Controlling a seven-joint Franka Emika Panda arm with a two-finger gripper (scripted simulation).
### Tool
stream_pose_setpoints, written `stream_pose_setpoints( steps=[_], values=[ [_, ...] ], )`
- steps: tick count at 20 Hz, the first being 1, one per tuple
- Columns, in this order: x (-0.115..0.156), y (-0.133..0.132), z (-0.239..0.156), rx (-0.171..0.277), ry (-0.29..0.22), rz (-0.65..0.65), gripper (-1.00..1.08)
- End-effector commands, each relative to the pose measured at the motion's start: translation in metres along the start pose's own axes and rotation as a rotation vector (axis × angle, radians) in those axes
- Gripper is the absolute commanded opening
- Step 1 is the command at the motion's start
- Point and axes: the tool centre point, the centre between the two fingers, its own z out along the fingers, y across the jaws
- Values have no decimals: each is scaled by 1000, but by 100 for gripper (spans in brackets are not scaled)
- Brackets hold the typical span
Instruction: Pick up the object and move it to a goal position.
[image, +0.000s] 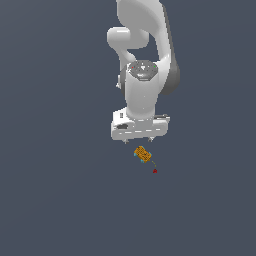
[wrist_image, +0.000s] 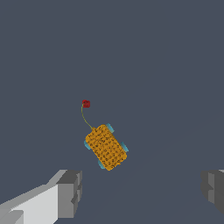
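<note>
1. Right now I see the arm (image: 145, 60) hanging straight down over a plain dark grey surface (image: 60, 200) in the exterior view, wrist and hand pointing at the floor.
2. My gripper (image: 138, 141) is spread wide with nothing between its jaws; in the wrist view the two grey fingers (wrist_image: 70, 192) stand far apart at opposite edges of the picture, and bare surface fills the gap.
3. I find the object (image: 142, 154), a tiny orange-yellow oblong block with teal bits on its edges, lying on the surface just below the fingertips in the exterior view, slightly toward that view's right of the hand's middle.
4. From the wrist camera the object (wrist_image: 106, 147) lies skewed relative to the line between the fingers, and neither finger touches it.
5. I can follow a thin dark strand (wrist_image: 85, 118) curving away from one short end of the block to a small red speck (wrist_image: 86, 103); in the exterior view that speck (image: 155, 171) lies near the block, toward that view's lower right.
6. I cannot tell from these views how high the fingertips stand above the block.
</note>
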Motion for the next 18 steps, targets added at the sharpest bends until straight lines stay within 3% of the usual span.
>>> stream_pose_setpoints(
  steps=[1,18],
  values=[
    [1,-3,5,-2,-3,-31,100],
    [5,-37,82,-11,-35,-483,100]
  ],
)
